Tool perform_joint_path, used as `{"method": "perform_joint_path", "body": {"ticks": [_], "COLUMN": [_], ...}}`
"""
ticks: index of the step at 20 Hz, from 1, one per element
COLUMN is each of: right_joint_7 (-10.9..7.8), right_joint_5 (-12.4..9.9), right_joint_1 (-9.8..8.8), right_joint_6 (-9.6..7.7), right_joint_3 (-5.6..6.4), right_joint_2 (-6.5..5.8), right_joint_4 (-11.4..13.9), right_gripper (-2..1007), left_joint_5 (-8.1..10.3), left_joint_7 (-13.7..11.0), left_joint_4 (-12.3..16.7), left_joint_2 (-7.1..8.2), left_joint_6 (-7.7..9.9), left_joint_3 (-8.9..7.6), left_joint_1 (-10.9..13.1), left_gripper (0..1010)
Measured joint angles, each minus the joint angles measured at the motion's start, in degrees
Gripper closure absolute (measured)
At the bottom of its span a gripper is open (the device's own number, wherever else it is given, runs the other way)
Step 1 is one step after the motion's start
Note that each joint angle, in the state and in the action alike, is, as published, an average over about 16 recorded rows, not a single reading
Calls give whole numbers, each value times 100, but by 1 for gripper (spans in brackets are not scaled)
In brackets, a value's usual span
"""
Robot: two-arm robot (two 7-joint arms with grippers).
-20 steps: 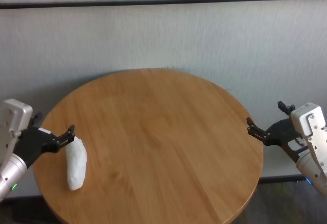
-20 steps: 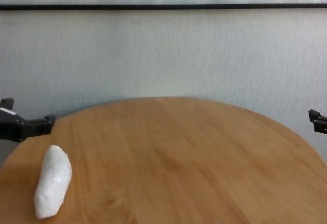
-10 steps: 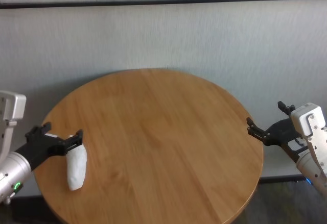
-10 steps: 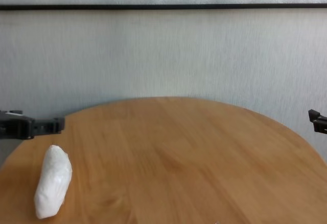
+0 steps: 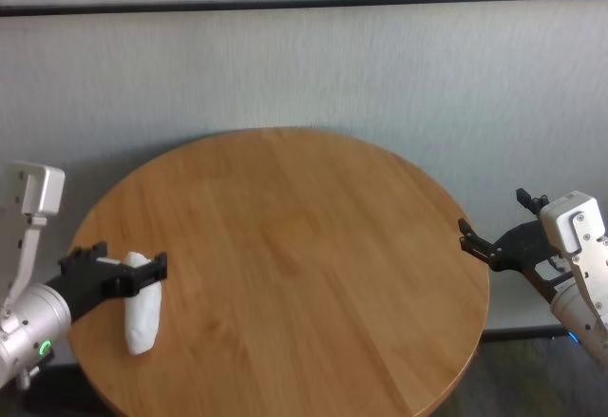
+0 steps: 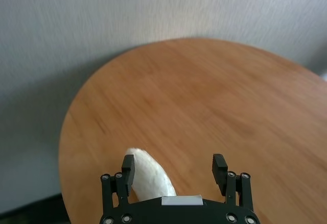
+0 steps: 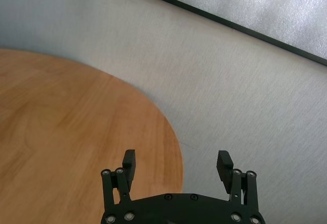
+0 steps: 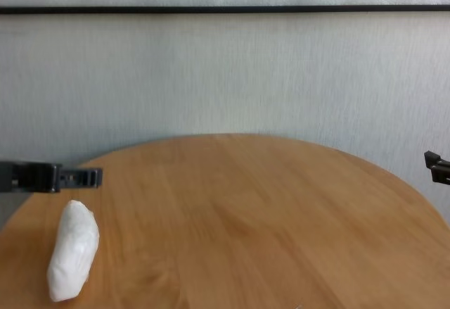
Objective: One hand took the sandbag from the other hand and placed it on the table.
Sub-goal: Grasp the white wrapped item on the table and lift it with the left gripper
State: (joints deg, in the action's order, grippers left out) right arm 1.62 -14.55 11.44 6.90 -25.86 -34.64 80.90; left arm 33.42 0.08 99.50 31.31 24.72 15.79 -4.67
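The sandbag lies flat on the near left part of the round wooden desk, its long side running from near to far, close to the left edge. Nothing has hold of it.

The left gripper, the bulky black one on the silver wrist with the green light, hangs just above the far end of the sandbag. Its fingers are spread wide apart; in the left wrist view the white pouch shows below and between them, nearer to one finger than the other, with no grip on it. From the chest view the gripper is a dark horizontal bar a little above the sandbag, with a gap showing between them.

The right gripper, on the wrist with the blue light, sits off the right edge of the desk, well apart from the sandbag. Its fingers are open wide and carry nothing.
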Motion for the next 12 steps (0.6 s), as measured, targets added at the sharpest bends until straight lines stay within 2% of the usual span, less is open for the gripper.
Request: {"method": "perform_joint_path", "body": {"ticks": [7, 12], "right_joint_7": [0, 0], "right_joint_5": [0, 0], "right_joint_1": [0, 0], "right_joint_6": [0, 0], "right_joint_3": [0, 0], "right_joint_2": [0, 0], "right_joint_4": [0, 0], "right_gripper": [5, 5], "left_joint_5": [-99, -261], "left_joint_7": [454, 686], "left_joint_4": [247, 271], "left_joint_2": [-165, -287], "left_joint_6": [823, 1231], "left_joint_3": [32, 133], "left_joint_1": [-6, -76], "left_gripper": [8, 8]}}
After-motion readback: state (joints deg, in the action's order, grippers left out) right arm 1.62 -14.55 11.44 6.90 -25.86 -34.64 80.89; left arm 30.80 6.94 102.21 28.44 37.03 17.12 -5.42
